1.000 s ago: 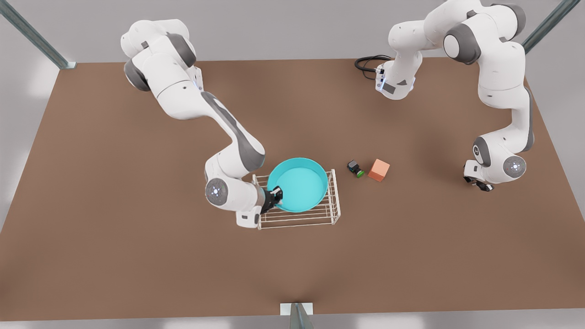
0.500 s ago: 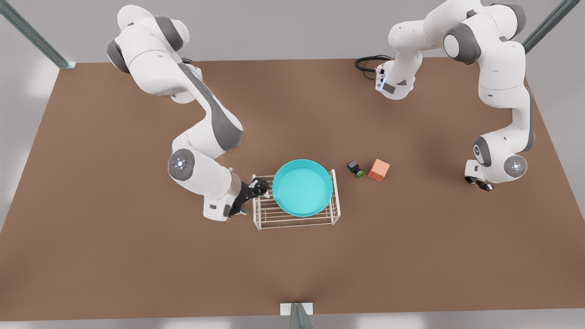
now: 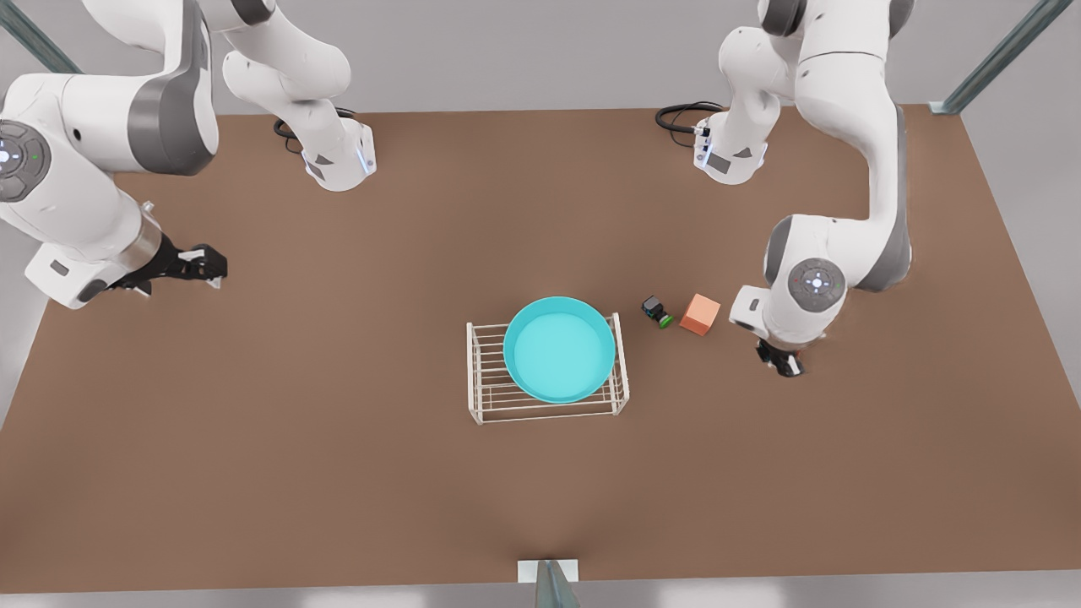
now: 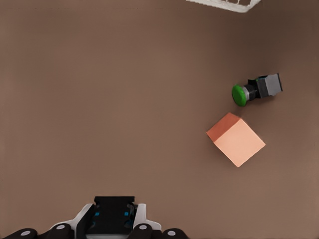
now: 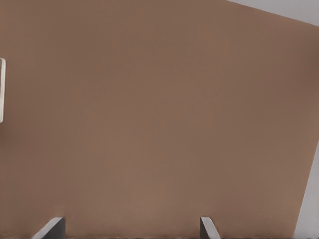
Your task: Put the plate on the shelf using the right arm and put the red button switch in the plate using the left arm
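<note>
Plate seated on shelf; red switch pickup is the left arm's job

Right gripper [image 3: 207,263] hangs at the front view's far left, well apart from everything, over bare tabletop [image 3: 253,464]. Its jaws stand wide with nothing between them, as the right wrist view [image 5: 132,234] shows. This arm looks parked.

Mid-frame, the shelf [image 3: 486,397] stands on the tabletop. The plate [image 3: 559,348] lies flat on its bars toward the front view's right end, and the plate is empty. Judgement: the plate step looks done.

Just right of the shelf lies a green-capped switch [image 3: 656,312] on its side, with an orange cube [image 3: 700,314] just beside it. Neither is a target.

Left gripper [image 3: 784,363] is low over the tabletop, near the cube on the front view's right. I cannot tell the state of its jaws. I cannot tell where the red button switch is either; it may be at or under this gripper.

Handling guess, going by the green twin: the switch is light, rigid and tiny. The round cap is likely slick and prone to roll, so pinch the flat sides of the black body, not the cap. It should be released low inside the plate's rim, since a drop may bounce it out.
</note>
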